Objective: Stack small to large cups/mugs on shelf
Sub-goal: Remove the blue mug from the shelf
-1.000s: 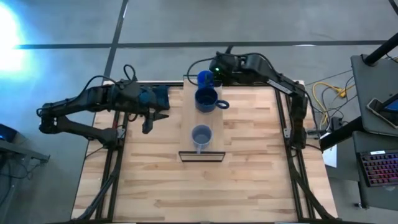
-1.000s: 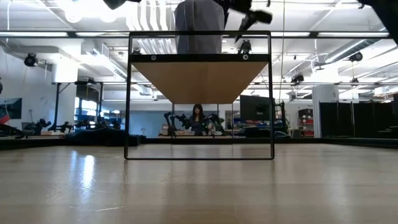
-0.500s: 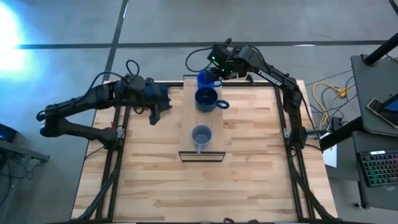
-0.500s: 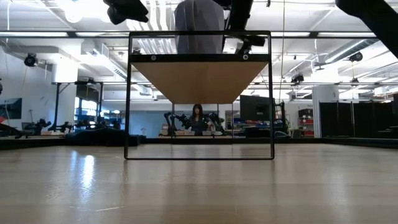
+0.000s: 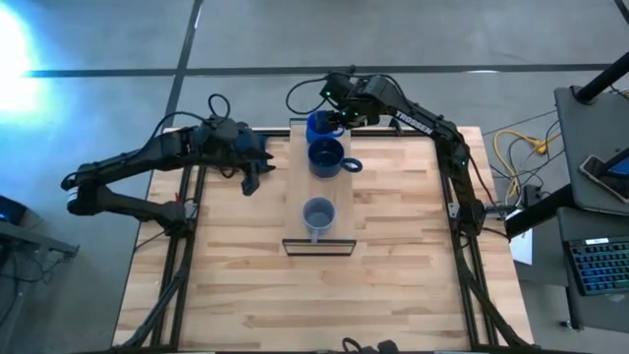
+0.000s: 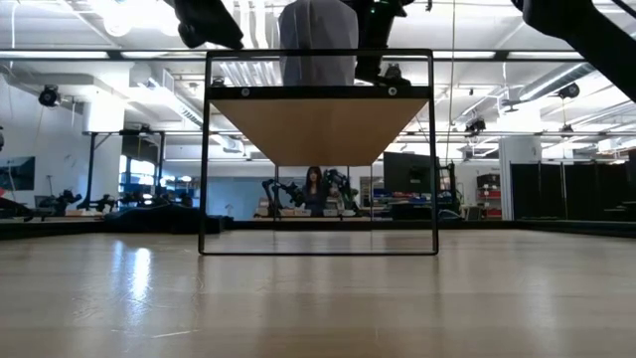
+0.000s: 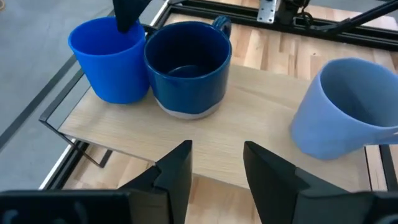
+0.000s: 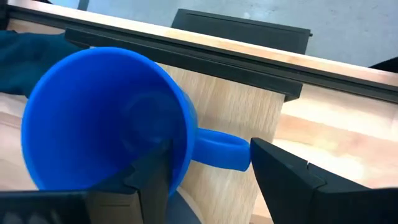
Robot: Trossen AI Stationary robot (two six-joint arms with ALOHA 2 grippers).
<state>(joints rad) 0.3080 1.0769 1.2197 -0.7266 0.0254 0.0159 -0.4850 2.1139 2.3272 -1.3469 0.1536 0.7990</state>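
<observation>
Three mugs stand in a row on the light wood shelf (image 5: 340, 192). The bright blue one (image 5: 316, 126) is at the far end, the dark navy one (image 5: 326, 157) is next to it, and the small grey-blue one (image 5: 317, 215) is near the front end. My right gripper (image 5: 336, 118) is over the far end, part open around the wall of the bright blue mug (image 8: 93, 118). My left gripper (image 5: 255, 180) is open and empty, left of the shelf. In the left wrist view its fingers (image 7: 217, 163) face the shelf's side between the navy mug (image 7: 186, 65) and the grey-blue mug (image 7: 345, 112). My right gripper has one finger (image 8: 152, 171) inside the bright blue mug and the other (image 8: 280, 177) outside, beside the handle (image 8: 219, 152), so the rim wall and handle lie between them. It comes slanting down from the far side. The mug is upright, its base seemingly on the shelf's far end (image 7: 118, 99).
A dark blue cloth (image 5: 252, 147) lies on the table's far left, beside my left gripper. The shelf stands on a dark metal frame (image 6: 206, 149) above the butcher-block table (image 5: 393, 275). The low view shows the shelf's underside (image 6: 318, 124) and a person far off in the room.
My left gripper has moved toward the table's right and far edge, closer to the shelf's side, staying open. My right arm has lifted its elbow and tipped its wrist steeper over the bright blue mug, which has shifted slightly toward the table's left.
</observation>
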